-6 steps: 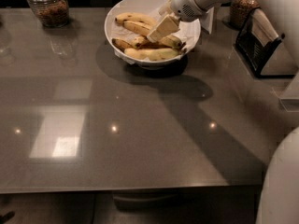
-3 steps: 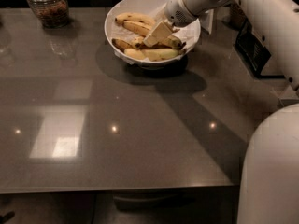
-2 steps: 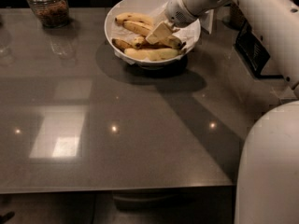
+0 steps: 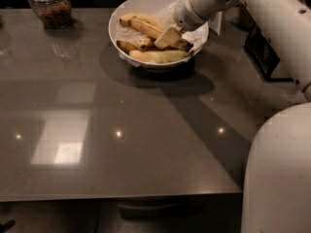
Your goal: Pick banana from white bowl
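White paper lines the white bowl (image 4: 114,29), which stands near the far edge of a glossy grey-brown table (image 4: 121,130). Several bananas lie in it. The banana (image 4: 140,24), the longest one, lies across the upper part of the bowl, slanting from its left end near the back rim down to a dark tip at the right. A dark brown streak runs along its lower edge. Below it on the left sits a shorter curved banana (image 4: 131,45), and a paler, plump banana (image 4: 158,56) lies along the front of the bowl.

The robot's white arm reaches in from the upper right, and the gripper (image 4: 166,38) is down inside the bowl, its cream-coloured end resting on or just over the long banana past its middle, towards the dark tip. Whether the gripper is open, closed or already gripping the fruit cannot be told from this view.

A glass jar (image 4: 48,6) with brown contents stands at the far left of the table, well apart from the bowl. A black holder (image 4: 262,52) sits at the right edge, behind the arm.
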`<move>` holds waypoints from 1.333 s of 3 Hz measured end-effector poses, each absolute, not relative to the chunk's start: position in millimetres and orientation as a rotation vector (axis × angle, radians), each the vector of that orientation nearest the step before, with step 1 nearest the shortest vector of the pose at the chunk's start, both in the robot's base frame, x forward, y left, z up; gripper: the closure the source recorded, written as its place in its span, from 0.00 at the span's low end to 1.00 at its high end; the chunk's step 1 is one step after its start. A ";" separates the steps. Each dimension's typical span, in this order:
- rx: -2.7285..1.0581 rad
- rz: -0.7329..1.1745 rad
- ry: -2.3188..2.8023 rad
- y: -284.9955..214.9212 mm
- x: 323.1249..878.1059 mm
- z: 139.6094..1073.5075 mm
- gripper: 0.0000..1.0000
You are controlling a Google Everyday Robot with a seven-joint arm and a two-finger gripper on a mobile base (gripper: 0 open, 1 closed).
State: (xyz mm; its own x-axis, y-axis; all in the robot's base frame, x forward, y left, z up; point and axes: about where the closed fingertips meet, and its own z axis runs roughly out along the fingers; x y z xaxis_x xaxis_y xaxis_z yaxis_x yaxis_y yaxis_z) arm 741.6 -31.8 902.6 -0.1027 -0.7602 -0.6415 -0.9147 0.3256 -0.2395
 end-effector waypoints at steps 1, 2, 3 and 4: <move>-1.506 0.256 1.918 -34.7 741.1 895.0 0.69; -1.528 0.215 1.925 -36.9 739.9 894.1 0.92; -1.562 0.151 1.915 -34.1 736.1 911.0 1.00; -1.598 0.111 1.904 -29.7 726.8 939.0 1.00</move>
State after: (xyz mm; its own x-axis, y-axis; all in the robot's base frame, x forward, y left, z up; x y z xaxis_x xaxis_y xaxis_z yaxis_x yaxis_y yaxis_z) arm 726.8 -29.7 939.0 -0.0540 -0.8545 -0.5167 -0.9087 0.2566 -0.3294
